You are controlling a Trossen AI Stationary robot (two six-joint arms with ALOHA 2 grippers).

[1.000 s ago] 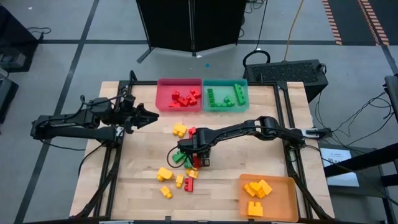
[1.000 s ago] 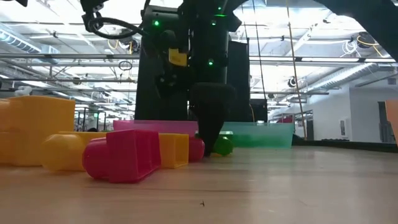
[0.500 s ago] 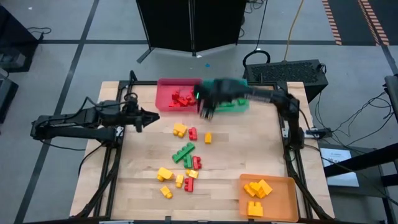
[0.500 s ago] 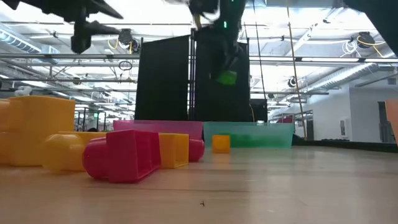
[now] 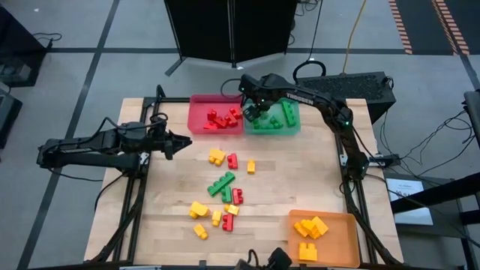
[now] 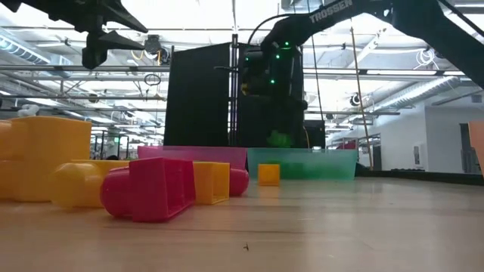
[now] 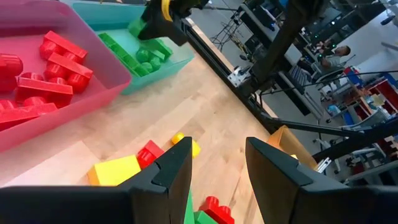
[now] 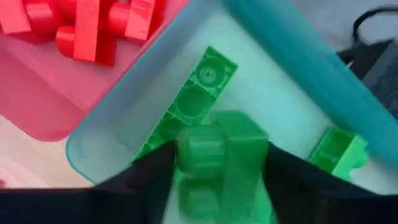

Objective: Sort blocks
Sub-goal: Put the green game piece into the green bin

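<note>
Since the earlier frame the right gripper (image 5: 253, 107) has settled over the teal tray's (image 5: 294, 127) left end at upper centre, a green brick (image 8: 221, 158) sitting between its parted fingers; whether it is gripped or let go I cannot tell. At far left the left gripper (image 5: 174, 140) hangs partly open and empty. Loose red, green and yellow blocks (image 5: 223, 185) lie mid-table; red ones fill the red tray (image 5: 196, 129), yellow ones the orange tray (image 5: 335, 253) lower right
</note>
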